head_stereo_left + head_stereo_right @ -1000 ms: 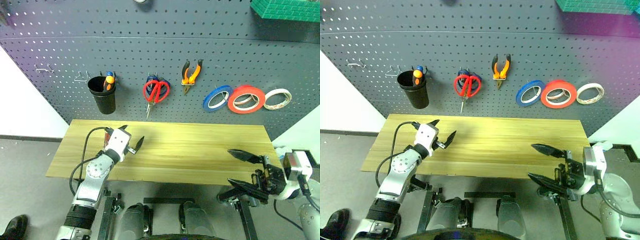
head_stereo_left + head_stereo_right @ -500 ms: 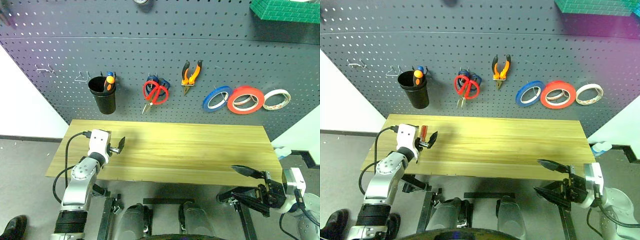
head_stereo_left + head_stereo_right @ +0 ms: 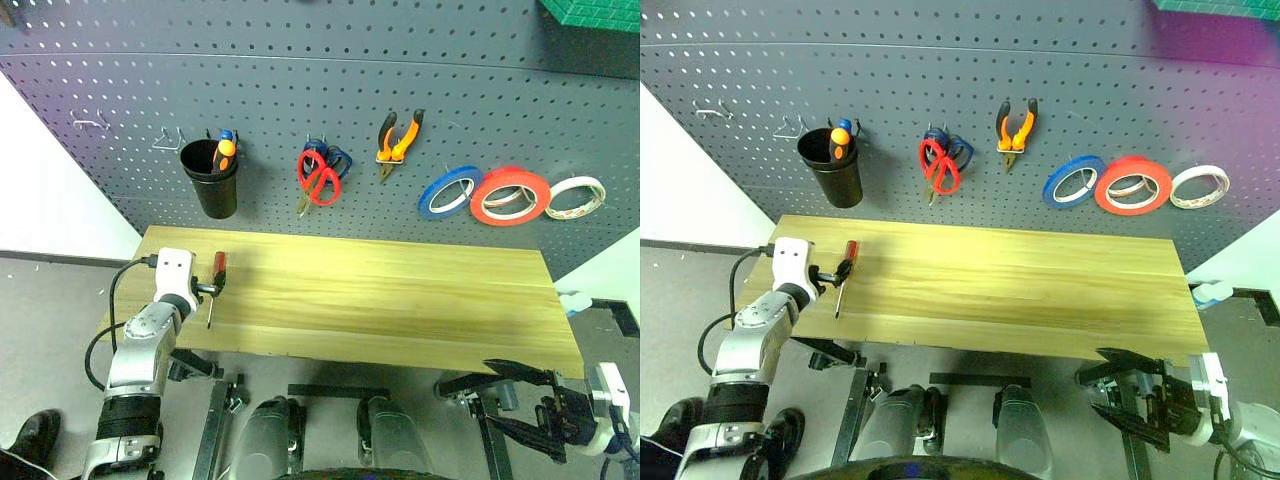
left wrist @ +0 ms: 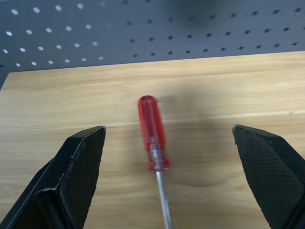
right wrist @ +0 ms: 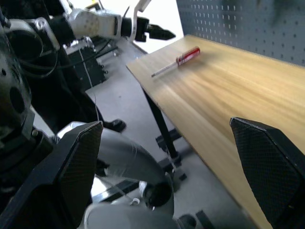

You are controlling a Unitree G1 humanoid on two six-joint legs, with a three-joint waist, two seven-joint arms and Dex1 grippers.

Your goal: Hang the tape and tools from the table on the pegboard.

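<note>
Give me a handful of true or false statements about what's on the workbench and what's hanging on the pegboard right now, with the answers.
1. A red-handled screwdriver lies on the table. True.
2. The left gripper is shut on the screwdriver. False: its fingers stand open on either side of the handle, not touching it.
3. The orange-and-black pliers hang on the pegboard. True.
4. The red-orange tape lies on the table. False: it hangs on the pegboard between the blue roll and the white roll.
5. The red-handled scissors hang on the pegboard. True.
6. The right gripper holds a tool. False: it is open and empty, below the table's near edge.
</note>
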